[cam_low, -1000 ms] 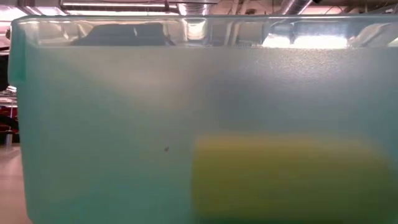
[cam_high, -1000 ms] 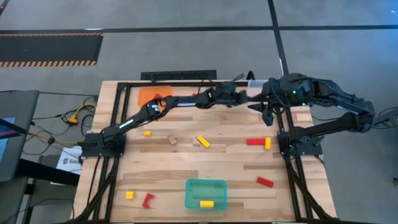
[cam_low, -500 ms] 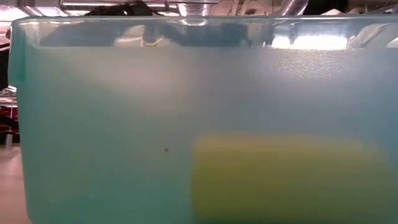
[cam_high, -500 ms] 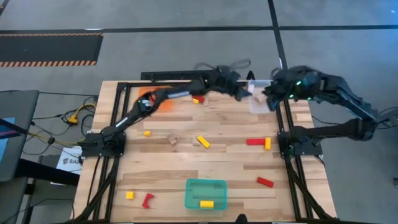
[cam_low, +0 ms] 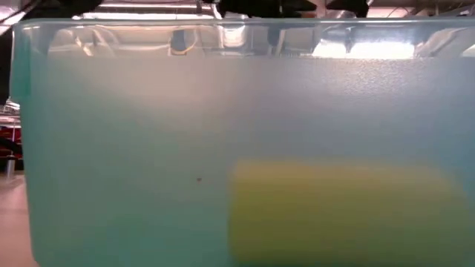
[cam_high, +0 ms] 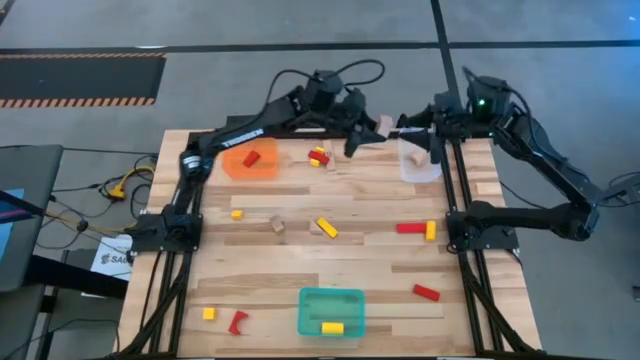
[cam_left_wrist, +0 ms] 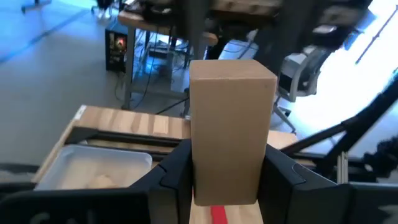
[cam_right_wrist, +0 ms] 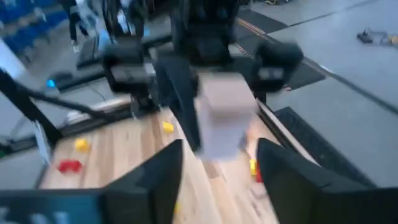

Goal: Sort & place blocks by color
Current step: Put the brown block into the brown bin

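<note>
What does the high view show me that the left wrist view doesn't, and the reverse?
Only the high view shows the teal tray holding a yellow block, and the orange tray holding a red block. Only the left wrist view shows, close up, the left pincer clamping the pale wood block by one end. Both show that block and the clear tray.

Orange tray (cam_high: 250, 163) far left; clear tray (cam_high: 420, 165) far right; teal tray (cam_high: 331, 311) near edge (centre).
</note>
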